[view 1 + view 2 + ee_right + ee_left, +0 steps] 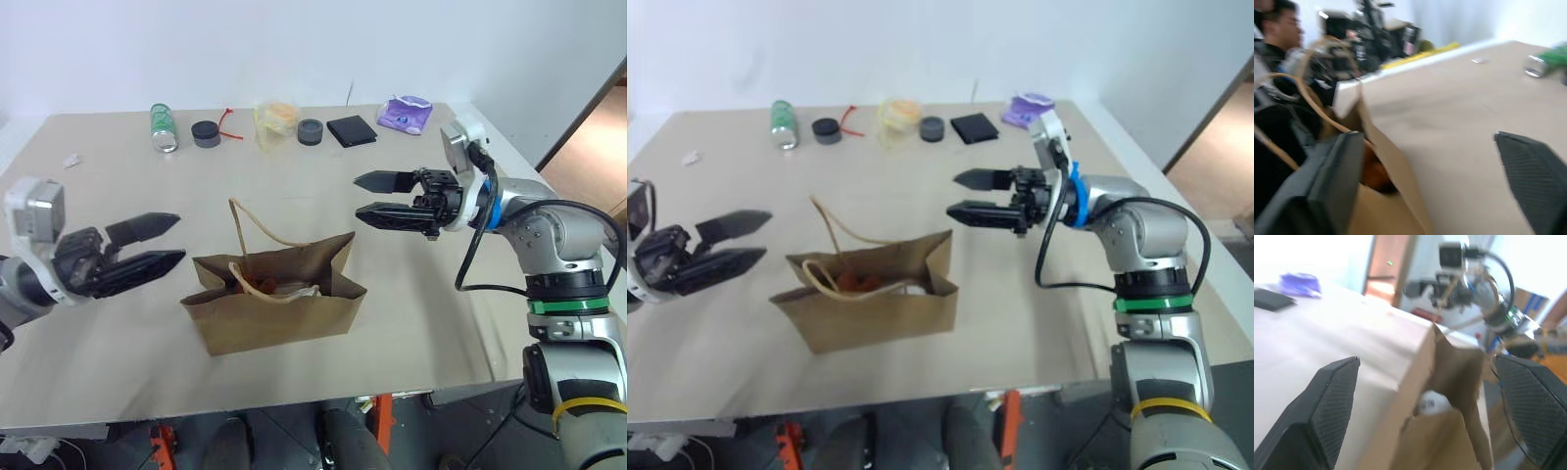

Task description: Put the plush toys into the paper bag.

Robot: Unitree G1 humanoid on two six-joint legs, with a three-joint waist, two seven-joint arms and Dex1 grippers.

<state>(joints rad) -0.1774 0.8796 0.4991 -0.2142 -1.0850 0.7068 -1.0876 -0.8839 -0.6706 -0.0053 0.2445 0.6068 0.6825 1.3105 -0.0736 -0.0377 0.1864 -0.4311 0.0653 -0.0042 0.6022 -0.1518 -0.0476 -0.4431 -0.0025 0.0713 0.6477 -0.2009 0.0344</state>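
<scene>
Near the front-middle of the pale beige worktop (118,362) stands the plain brown kraft paper bag (274,311), mouth open upward, its tan twine loop handles (257,227) rising above the rim. Inside the mouth sit the plush toys (277,288) — a brown-orange shape beside a white one, both below the rim and only partly visible. The left gripper (157,243) hangs just off the bag's left side, above the worktop, its two black fingers (143,226) spread wide and holding nothing; they point toward the bag without touching it. The right gripper (365,196) hovers on the bag's other side, farther back and a little above the bag's rim, its fingers (387,180) likewise parted wide and empty, aimed leftward over the worktop. The bag lies between the two grippers, apart from both. In the left wrist view the bag's open top (1449,396) shows between that gripper's fingers, a white plush surface (1431,404) visible inside. Along the far edge of the worktop lie a green can (163,127) on its side, two dark round pieces (206,133), a clear bag of yellowish contents (275,121), a flat black square (351,130) and a purple packet (406,114) — all well apart from the bag.
</scene>
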